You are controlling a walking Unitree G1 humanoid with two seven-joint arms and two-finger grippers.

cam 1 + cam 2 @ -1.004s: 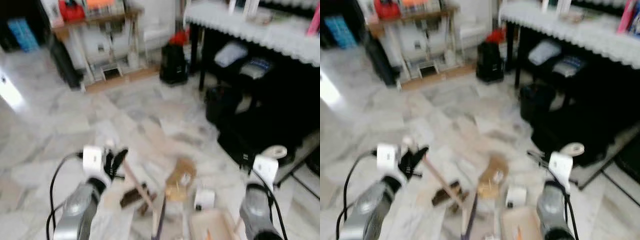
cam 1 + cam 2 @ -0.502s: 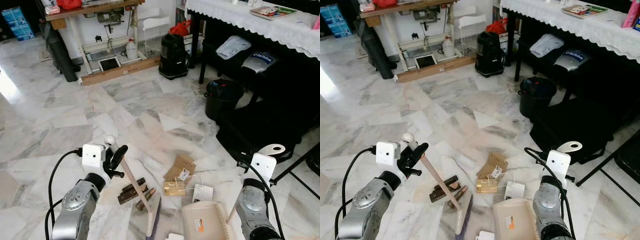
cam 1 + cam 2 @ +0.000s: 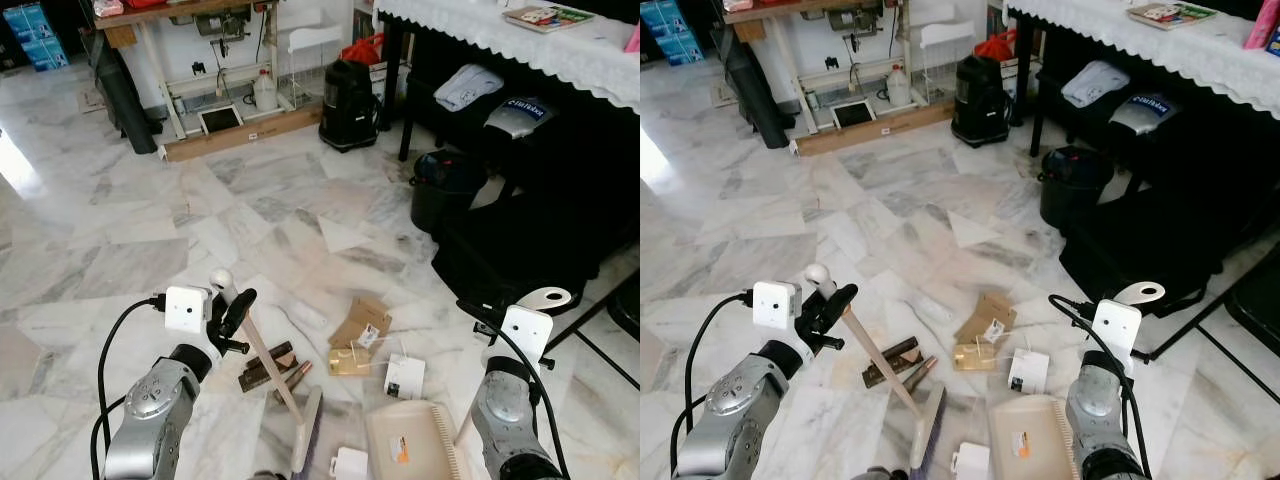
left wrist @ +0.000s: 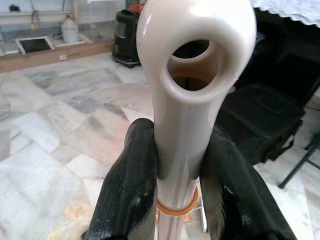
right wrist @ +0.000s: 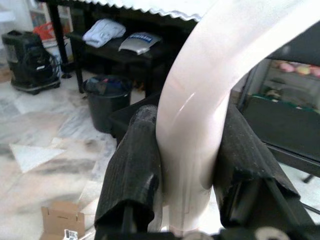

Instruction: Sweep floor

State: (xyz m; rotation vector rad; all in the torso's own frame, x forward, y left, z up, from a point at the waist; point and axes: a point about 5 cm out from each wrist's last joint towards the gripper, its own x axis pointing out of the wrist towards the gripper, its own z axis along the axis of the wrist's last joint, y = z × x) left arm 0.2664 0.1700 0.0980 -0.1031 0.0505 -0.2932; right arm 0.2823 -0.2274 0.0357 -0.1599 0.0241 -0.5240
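Broom [image 3: 272,378]: light, stiff, smooth handle; our left claw [image 4: 175,170] clamps its top. Right claw [image 5: 187,165] clamps dustpan [image 3: 415,445] handle, beside broom head. We judge grips sound.

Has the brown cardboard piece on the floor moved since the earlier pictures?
No. The cardboard piece still lies right beside the gold packet; only the camera shifted.

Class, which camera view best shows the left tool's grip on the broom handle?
The left wrist view: both black fingers clamp the cream broom handle just below its hanging hole. Both eye views show the left tool small, holding the handle's top.
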